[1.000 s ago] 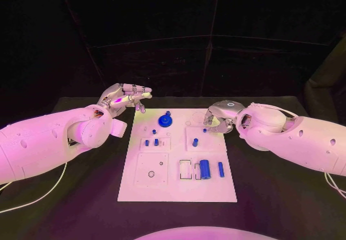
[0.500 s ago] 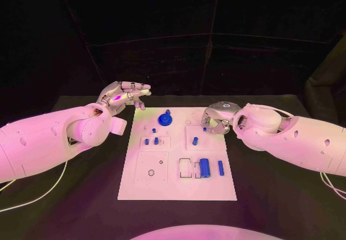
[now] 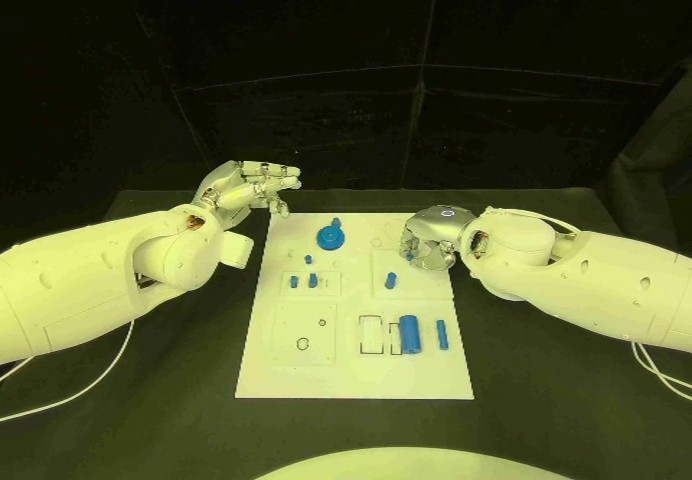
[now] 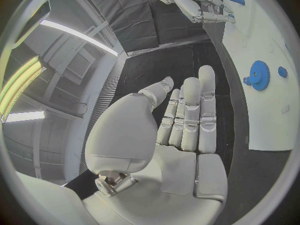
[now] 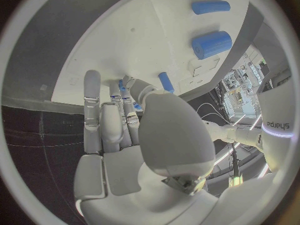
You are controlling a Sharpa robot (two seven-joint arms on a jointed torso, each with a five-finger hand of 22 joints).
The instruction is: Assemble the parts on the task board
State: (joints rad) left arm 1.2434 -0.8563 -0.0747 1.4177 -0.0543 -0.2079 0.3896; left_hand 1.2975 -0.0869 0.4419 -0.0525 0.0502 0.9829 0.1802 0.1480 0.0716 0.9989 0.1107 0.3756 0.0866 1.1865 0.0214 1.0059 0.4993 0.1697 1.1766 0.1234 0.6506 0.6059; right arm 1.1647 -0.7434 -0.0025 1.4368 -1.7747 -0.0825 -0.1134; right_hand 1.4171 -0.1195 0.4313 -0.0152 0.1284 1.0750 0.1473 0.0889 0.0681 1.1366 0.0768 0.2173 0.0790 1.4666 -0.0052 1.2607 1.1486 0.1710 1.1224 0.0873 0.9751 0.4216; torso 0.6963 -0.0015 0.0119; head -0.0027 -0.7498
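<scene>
The white task board (image 3: pixel 329 370) lies mid-table. On it stand a blue gear (image 3: pixel 332 238) (image 4: pixel 258 75), several small blue pegs (image 3: pixel 302 281), a lone peg (image 3: pixel 391 281) (image 5: pixel 165 81), a thick blue cylinder (image 3: pixel 410 335) (image 5: pixel 211 44) and a thin one (image 3: pixel 441 337) (image 5: pixel 210 7). My right hand (image 3: pixel 428 240) (image 5: pixel 125 130) hovers over the board's far right part and is closing around a small blue part (image 3: pixel 414 257) (image 5: pixel 122 87), not yet gripping it. My left hand (image 3: pixel 253 185) (image 4: pixel 181 130) is raised beyond the board's far left corner, fingers straight, holding nothing.
Black table (image 3: pixel 159 400) surrounds the board on every side. Empty sockets and a rectangular slot (image 3: pixel 371 336) mark the board's near half. A dark curtain hangs behind the table.
My right hand has shifted slightly leftward over the board. The left hand has barely moved.
</scene>
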